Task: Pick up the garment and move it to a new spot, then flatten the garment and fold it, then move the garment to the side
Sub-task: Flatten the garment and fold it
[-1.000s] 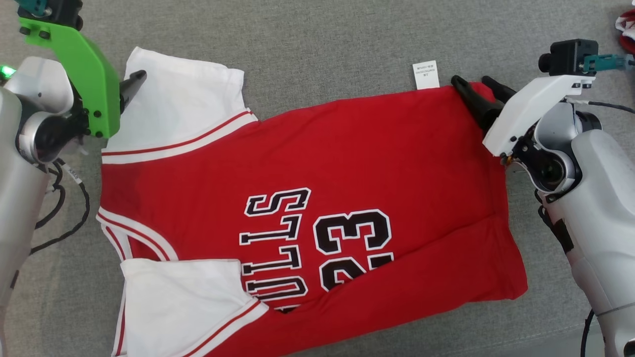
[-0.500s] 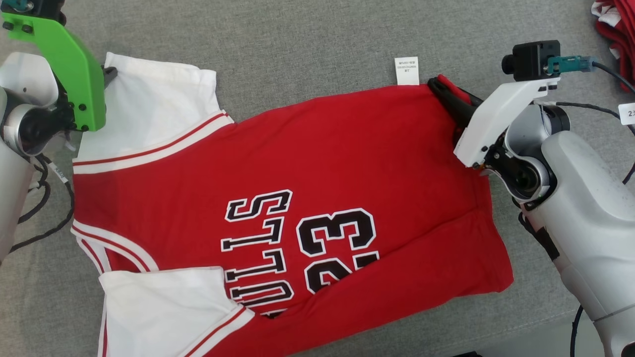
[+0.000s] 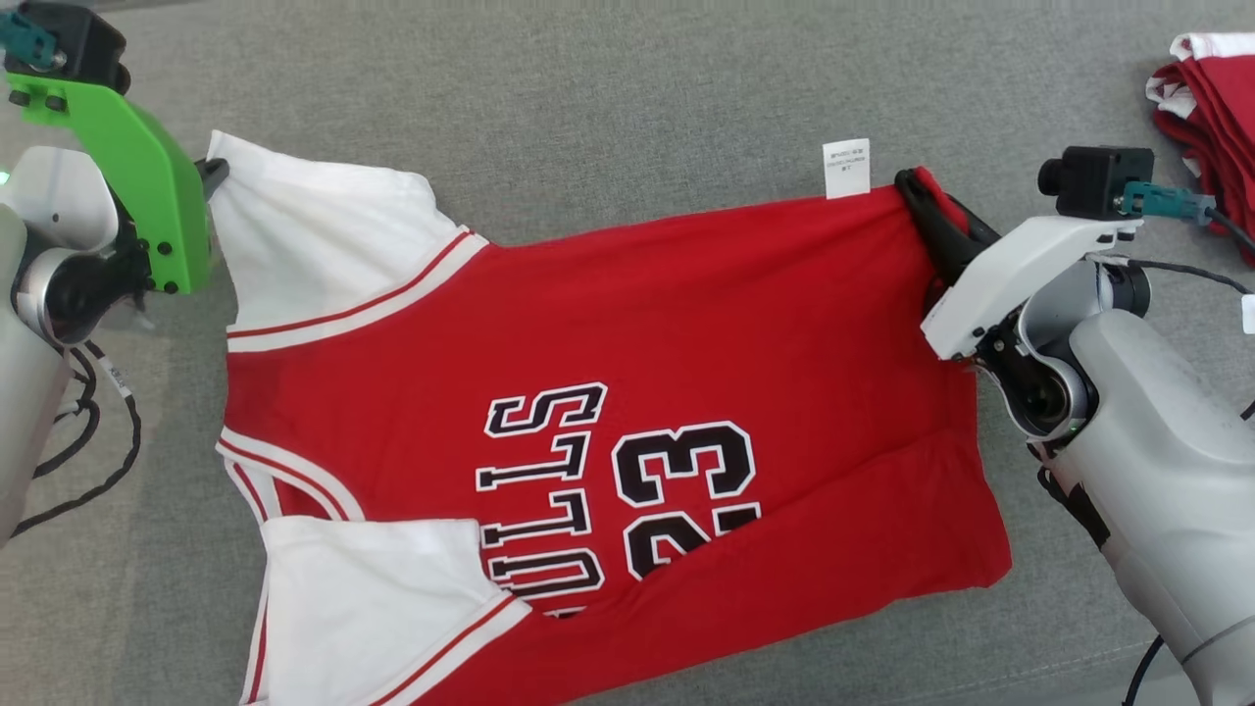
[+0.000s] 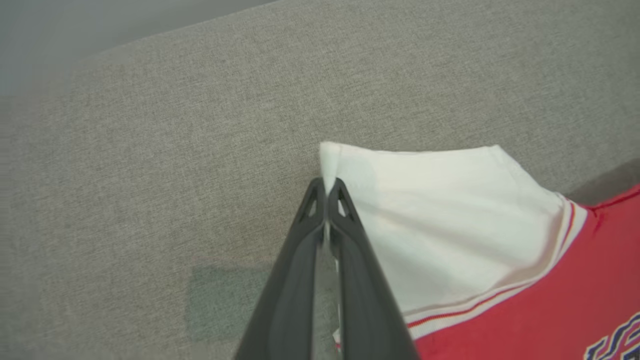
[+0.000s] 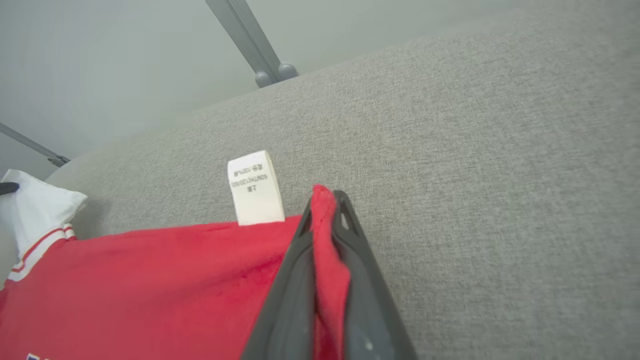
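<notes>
the left gripper (image 4: 326,186), two long dark fingers under a bright green wrist bracket (image 3: 137,167), is clamped tight on the outer corner of the far white sleeve, with a sliver of white cloth pinched between the tips. the right gripper (image 5: 325,200), under a white wrist bracket (image 3: 1020,265), is likewise clenched on the far hem corner of the red body, a ridge of red cloth bunched between its fingers. the broad grey woven fabric surface (image 3: 627,78) carries everything. in the middle of the head view lies the red basketball jersey with white sleeves (image 3: 686,314), spread printed side up, neck toward the robot's left and hem toward its right. its black-and-white "bulls" lettering and number 23 read sideways. a fold along the near side covers part of the number, and the near sleeve overlaps the lettering. at the far right a small pile of red and white cloth (image 3: 1201,88) sits well apart from the jersey. a small white care label (image 3: 847,169) pokes out from the jersey's far edge, just beside the right gripper.
</notes>
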Tool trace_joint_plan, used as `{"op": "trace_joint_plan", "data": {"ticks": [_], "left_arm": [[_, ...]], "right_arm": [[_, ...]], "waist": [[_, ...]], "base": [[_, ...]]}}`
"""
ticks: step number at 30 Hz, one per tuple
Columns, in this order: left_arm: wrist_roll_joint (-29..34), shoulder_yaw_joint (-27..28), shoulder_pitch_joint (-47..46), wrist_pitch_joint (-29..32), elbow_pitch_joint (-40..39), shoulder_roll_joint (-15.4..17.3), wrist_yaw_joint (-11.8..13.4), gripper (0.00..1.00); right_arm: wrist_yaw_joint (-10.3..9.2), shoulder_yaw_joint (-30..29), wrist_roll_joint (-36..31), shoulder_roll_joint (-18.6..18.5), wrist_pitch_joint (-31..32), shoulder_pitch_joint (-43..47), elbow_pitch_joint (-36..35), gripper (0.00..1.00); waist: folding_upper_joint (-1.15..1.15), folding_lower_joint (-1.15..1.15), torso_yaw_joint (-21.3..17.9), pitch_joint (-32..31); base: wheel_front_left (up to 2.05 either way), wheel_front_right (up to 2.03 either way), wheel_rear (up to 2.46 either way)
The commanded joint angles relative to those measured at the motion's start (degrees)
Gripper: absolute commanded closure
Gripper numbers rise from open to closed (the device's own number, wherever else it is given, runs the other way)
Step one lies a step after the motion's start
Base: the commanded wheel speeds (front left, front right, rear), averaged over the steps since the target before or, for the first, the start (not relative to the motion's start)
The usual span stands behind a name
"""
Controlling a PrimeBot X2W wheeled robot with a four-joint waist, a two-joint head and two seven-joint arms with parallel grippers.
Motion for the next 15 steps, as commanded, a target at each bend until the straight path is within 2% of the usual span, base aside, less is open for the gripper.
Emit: {"op": "trace_joint_plan", "data": {"ticks": [1,7,15], "left_arm": [[-0.4,-0.4,0.9,-0.7,0.3,0.6,-0.1,1.00],[-3.5,-2.8,2.3,-1.4,-0.5,0.7,-0.1,1.00],[-10.2,-6.4,5.4,7.0,-5.1,2.8,-0.1,1.00]], "right_arm": [[0.03,0.3,0.5,-0.4,-0.9,0.8,1.0,1.00],[0.03,2.6,2.0,-1.0,-3.2,1.5,4.2,1.00],[0.02,6.7,3.8,-3.8,-2.1,3.7,6.0,1.00]], "waist": [[0.00,0.00,1.9,-2.7],[0.00,0.00,3.1,-6.1],[0.00,0.00,4.4,-11.5]], "base": [[0.00,0.00,0.00],[0.00,0.00,0.00],[0.00,0.00,0.00]]}}
